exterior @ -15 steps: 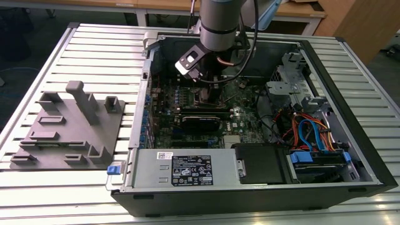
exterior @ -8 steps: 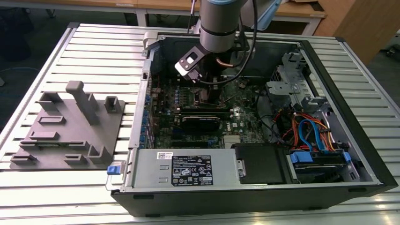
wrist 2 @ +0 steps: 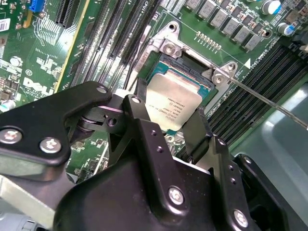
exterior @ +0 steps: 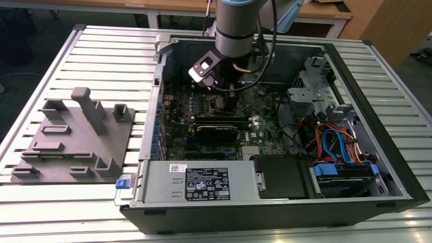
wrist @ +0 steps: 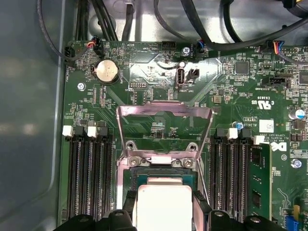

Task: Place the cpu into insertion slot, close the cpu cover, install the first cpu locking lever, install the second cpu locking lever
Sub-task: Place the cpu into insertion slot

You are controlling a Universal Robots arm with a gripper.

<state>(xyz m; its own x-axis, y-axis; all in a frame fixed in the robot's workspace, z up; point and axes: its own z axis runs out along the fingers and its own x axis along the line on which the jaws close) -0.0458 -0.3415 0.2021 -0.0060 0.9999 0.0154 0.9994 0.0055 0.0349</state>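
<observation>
The cpu, a flat square chip with a silver-grey top, sits between my gripper's black fingers, which are shut on its two sides. It hovers at the insertion slot, partly over the slot's dark centre. In the first wrist view the cpu lies just below the slot's rim. The cpu cover stands swung open behind the slot, its cut-out showing the board. A thin wire locking lever juts out beside the slot. In the exterior view my gripper reaches down onto the motherboard.
The open computer case lies on a slatted table, with the power supply in front and drive cables on the exterior view's right. A grey fixture block sits on its left. Memory slots flank the socket.
</observation>
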